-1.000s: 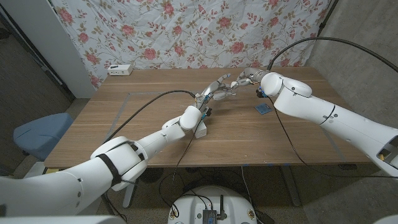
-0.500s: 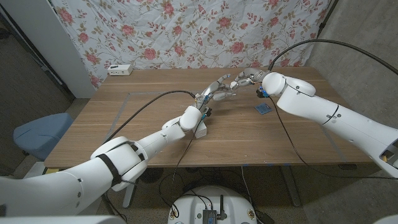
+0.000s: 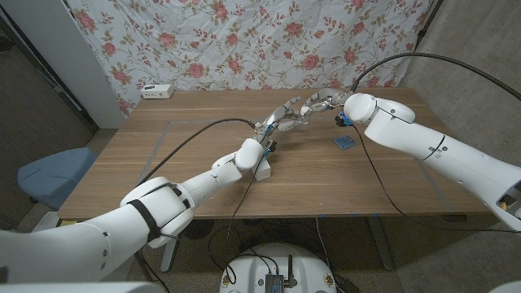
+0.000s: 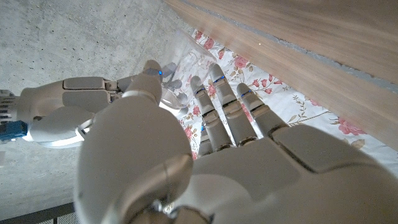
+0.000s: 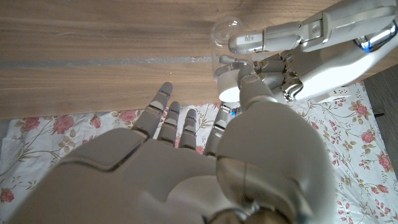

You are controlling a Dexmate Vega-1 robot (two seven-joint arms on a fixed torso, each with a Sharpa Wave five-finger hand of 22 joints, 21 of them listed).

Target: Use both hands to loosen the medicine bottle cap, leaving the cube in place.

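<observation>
Your left hand (image 5: 311,43) grips the clear medicine bottle (image 5: 225,46). Your right hand (image 5: 249,99) pinches its white cap (image 5: 227,78), still on. The blue cube (image 3: 345,143) sits untouched at 4 o'clock.

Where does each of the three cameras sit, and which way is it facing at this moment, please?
Head view: fixed on the robot's head, looking down over the wooden table; both arms come in from the bottom corners, left hand and right hand meeting at the far middle, blue cube nearby.
Left wrist view: on the left wrist, looking along the left hand's palm at the clear medicine bottle.
Right wrist view: on the right wrist, looking along the right hand's palm.
Shared: both wrist views show the bottle with the opposite hand.
</observation>
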